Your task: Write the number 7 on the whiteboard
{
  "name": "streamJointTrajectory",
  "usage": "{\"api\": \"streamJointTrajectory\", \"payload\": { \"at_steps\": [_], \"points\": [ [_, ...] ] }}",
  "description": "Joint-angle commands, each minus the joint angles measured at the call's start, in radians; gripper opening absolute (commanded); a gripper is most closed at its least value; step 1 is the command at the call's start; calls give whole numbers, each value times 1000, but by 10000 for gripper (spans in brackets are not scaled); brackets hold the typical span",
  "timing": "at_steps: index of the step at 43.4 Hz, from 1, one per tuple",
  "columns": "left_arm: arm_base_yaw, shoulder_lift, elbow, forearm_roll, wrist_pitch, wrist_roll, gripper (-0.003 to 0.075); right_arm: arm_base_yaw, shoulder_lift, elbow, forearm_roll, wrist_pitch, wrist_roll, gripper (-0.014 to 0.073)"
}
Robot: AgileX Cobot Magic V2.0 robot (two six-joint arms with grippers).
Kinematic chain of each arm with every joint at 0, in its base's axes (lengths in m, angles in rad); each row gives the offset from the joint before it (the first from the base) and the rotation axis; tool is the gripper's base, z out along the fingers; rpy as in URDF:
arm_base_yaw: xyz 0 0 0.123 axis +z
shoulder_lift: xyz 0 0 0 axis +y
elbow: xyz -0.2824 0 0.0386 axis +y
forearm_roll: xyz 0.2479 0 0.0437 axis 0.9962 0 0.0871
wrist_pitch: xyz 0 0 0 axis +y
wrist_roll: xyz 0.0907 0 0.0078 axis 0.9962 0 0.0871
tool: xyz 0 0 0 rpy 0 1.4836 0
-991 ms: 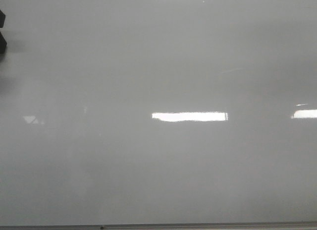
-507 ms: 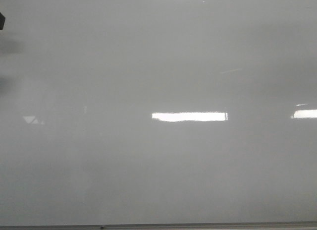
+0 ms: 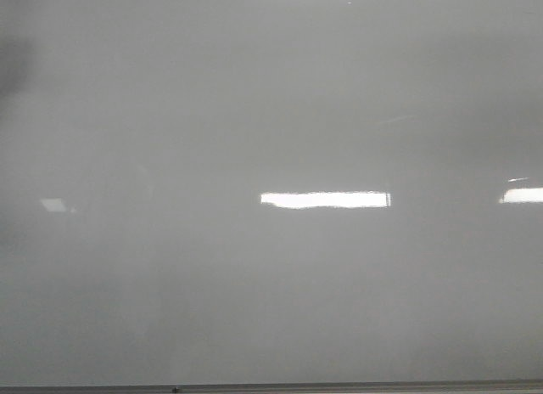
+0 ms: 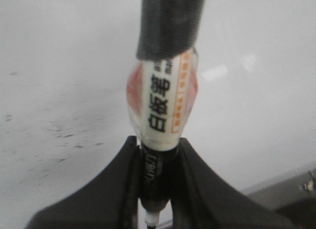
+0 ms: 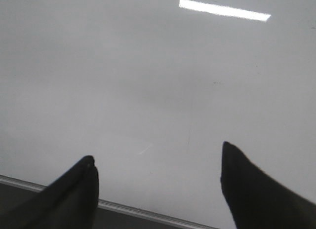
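The whiteboard (image 3: pixel 271 267) fills the front view, pale grey and glossy, with no black digit on it; the number 7 is not in view. Neither gripper shows in the front view. In the left wrist view my left gripper (image 4: pixel 157 142) is shut on a whiteboard marker (image 4: pixel 163 103), white-bodied with an orange label, held over the whiteboard (image 4: pixel 59 66). In the right wrist view my right gripper (image 5: pixel 158 160) is open and empty above the whiteboard (image 5: pixel 148 76).
Bright rectangular light reflections (image 3: pixel 325 199) lie on the board. A thin grey frame edge (image 3: pixel 271 387) runs along the board's near side, and also shows in the right wrist view (image 5: pixel 133 209) and the left wrist view (image 4: pixel 281 182). Faint smudges (image 4: pixel 64 135) mark the board.
The dark shape at the front view's left edge has moved out of view to the left. The board itself is unchanged.
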Motion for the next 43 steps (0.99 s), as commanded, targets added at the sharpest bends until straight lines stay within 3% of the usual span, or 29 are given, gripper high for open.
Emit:
{"api": "streamJointTrajectory", "payload": {
  "at_steps": [1,7,17,23,30,35,43],
  "points": [
    [-86,-27,-86,-93,111,162,-21,3,12,-37,0,-58,-5,542],
    [-212,-9,-126,-204,186,323,-21,3,35,-37,0,-28,-5,542],
    [-446,61,-169,-205,250,368,-20,5,119,-68,57,61,-63,542],
    [-557,99,-171,-197,262,420,-21,5,188,-126,214,157,-311,542],
    [-644,121,-171,-195,267,444,-20,9,263,-176,530,287,-736,542],
    [-684,121,-171,-189,267,444,-20,45,313,-180,697,331,-963,542],
    [-725,121,-171,-187,267,444,-20,160,386,-218,736,327,-1056,542]
  ]
}}
